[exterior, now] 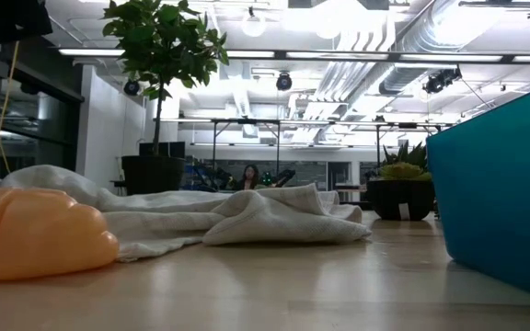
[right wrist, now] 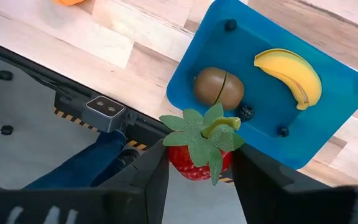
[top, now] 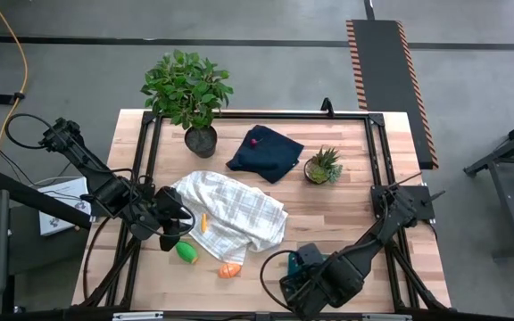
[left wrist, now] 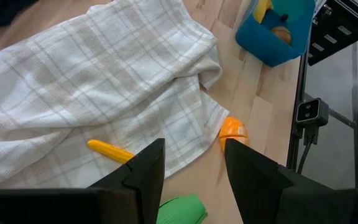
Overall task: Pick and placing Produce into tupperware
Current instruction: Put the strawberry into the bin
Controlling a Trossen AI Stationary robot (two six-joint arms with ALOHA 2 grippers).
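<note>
A grey concrete floor (top: 257, 71) surrounds the pale wooden counter (top: 328, 223), crossed by a dark seam line. A dark ramp (top: 391, 85) with orange-and-black striped edges lies beyond the far right corner. At table height, the room shows a white ceiling hung with pipes and ducts (exterior: 385, 55) (long strip lights glow between them), and a seated person (exterior: 248, 176) far back.

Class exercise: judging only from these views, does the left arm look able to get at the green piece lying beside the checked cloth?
Probably yes. The left end effector is open and hovers right by the green piece, which lies bare on the table beside the checked cloth. Nothing covers it.
</note>
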